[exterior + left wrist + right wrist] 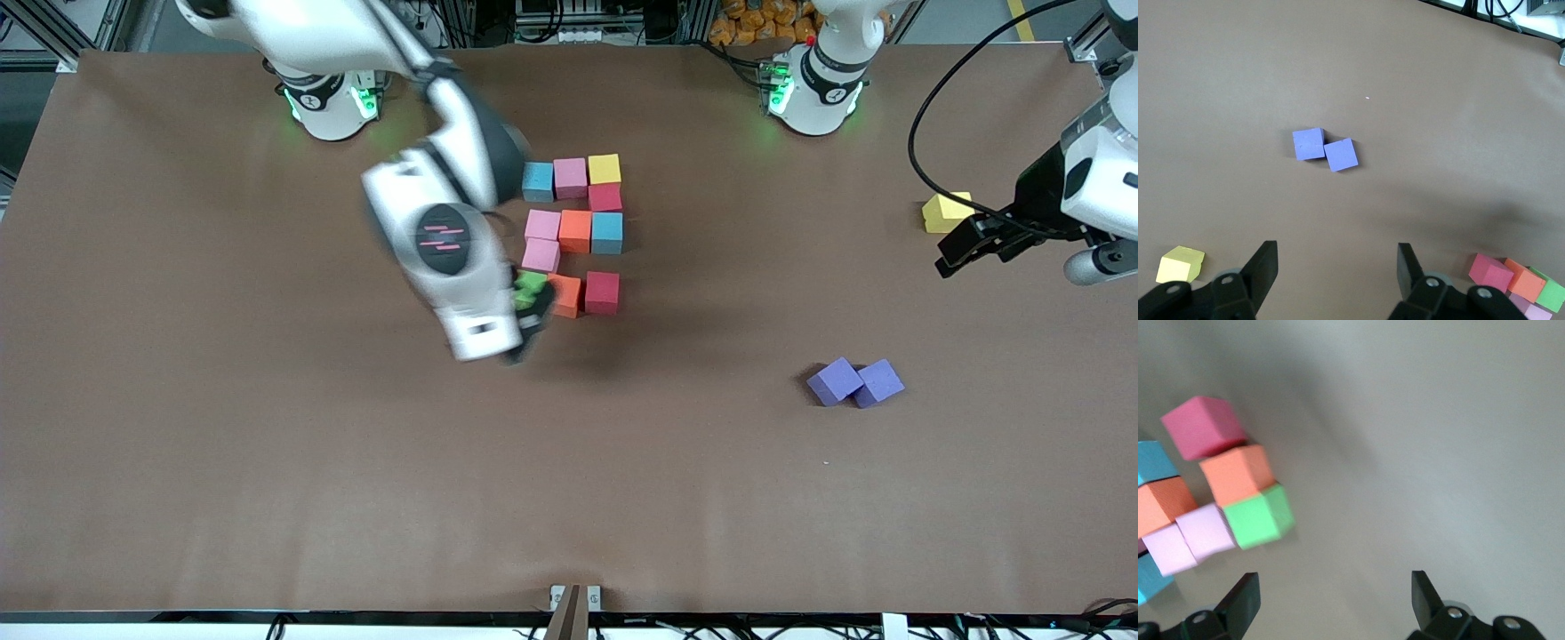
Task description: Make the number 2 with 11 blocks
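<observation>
Eleven cubes already make up the number 2 [574,233]: blue, pink and yellow in the row closest to the robot bases, a red one under the yellow, then pink, orange and blue, a single pink, and last the row of green cube [531,289], orange and red closest to the front camera. You have the right gripper [526,331] well above the table, clear of that green cube, at the digit's corner toward the right arm's end of the table. Its jaws are released and hold nothing; in the right wrist view the green cube [1259,517] lies ahead of the fingers, off to one side, not between them. I judge the digit finished, so staying clear without nudging that corner matters most. Your left gripper [969,242] waits well away from the digit, beside a spare yellow cube [944,212], jaws parted and empty. Two purple cubes [855,382] lie untouched.
</observation>
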